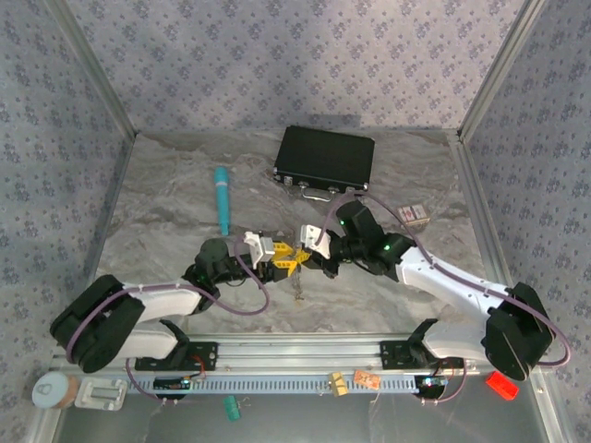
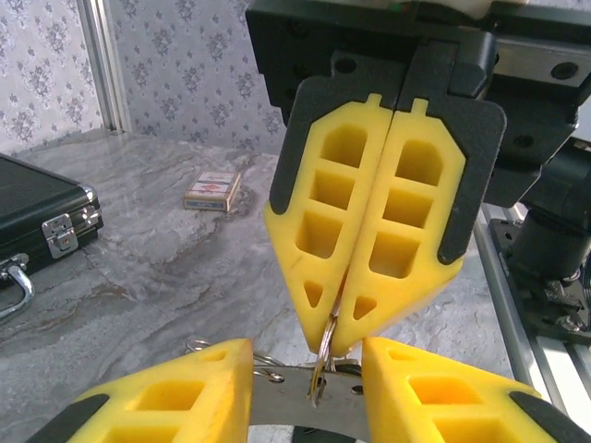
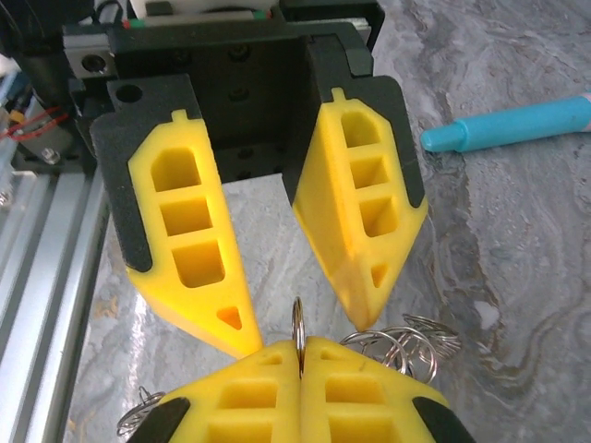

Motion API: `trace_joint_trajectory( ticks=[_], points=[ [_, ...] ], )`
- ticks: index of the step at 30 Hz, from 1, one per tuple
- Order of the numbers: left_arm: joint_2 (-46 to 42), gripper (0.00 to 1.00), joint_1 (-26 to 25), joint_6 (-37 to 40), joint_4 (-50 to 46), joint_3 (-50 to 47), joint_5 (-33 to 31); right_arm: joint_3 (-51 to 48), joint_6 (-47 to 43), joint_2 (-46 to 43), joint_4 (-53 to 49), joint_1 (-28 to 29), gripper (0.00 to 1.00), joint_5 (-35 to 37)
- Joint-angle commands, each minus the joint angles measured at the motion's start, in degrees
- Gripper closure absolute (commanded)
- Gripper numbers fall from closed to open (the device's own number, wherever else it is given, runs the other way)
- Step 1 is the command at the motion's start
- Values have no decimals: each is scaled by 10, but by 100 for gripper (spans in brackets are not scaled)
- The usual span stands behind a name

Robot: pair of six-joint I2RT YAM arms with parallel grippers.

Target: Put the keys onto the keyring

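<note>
- the right gripper [image 3: 297, 358] is clenched; its yellow fingertips press together on the keyring [image 3: 297, 323], a thin silvery loop standing edge-on above them
- the left gripper [image 2: 307, 365] faces it tip to tip, released; its fingers stand apart on either side of that loop
- more wire loops [image 3: 408, 341] bunch just beside the right fingertips
- both grippers meet well above the marble table [image 1: 166, 240], near its front middle; the teal pen [image 1: 222, 198] and black case [image 1: 325, 159] lie well behind
</note>
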Motion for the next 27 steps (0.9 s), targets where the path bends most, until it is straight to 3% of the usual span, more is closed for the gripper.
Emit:
trace_joint_trajectory(
  ticks=[1,8,18,24,27],
  points=[
    [-28,68,-4,57,-101,25,5,34,-54,-3,-102,10,100,43],
    [-30,80,-6,74,-134,37,22,70,-77,9,-139,18,100,33],
    [-31,81,-8,79,-132,46,46,92,-86,38,-138,30,100,33],
    [-31,100,-7,75,-119,42,51,92,-81,36,-134,29,100,17],
    [-32,100,-7,66,-101,34,50,51,-42,-3,-79,2,83,-7]
  ],
)
